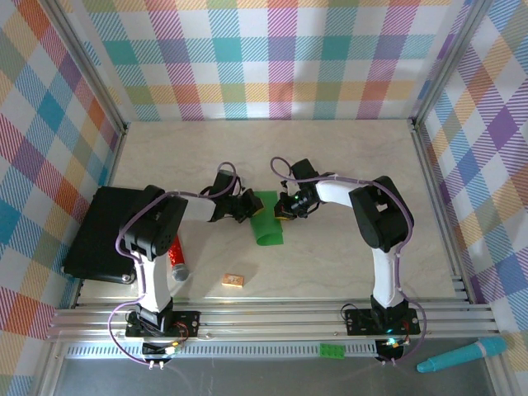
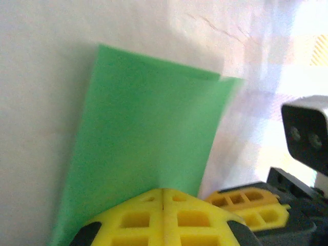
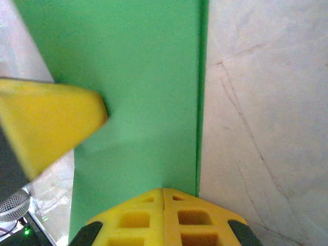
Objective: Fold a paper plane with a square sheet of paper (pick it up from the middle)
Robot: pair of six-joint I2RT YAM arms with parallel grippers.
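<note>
A thin, bright green sheet of paper [image 1: 266, 219] lies, its near end curled up in a loop, near the middle of the pale, marble-patterned table surface [image 1: 346, 157]. It is doubled over into a long strip running from the far side toward the near edge. The two layers do not quite match. In the right wrist view a narrow darker band of green runs along one long side, and in the left wrist view a corner of the lower layer sticks out past the upper one.

The left gripper [image 1: 245, 206] reaches in from the left side of the strip with its yellow fingers [image 2: 138, 220] pressed together and no gap at the seam. Their tips sit at the paper's edge, and the green runs under them. The right gripper [image 1: 285, 206] comes in from the opposite side. Its yellow fingers [image 3: 195, 220] are likewise closed tight against each other over the sheet. Neither pair visibly pinches the paper between its pads. The two grippers face each other across the strip, close together.

A flat black rectangular pad [image 1: 99, 231] lies at the left edge of the surface. A red glittery tube with a silver end [image 1: 176, 252] lies just beside the left arm. A small tan square block [image 1: 233, 280] sits near the near edge.
</note>
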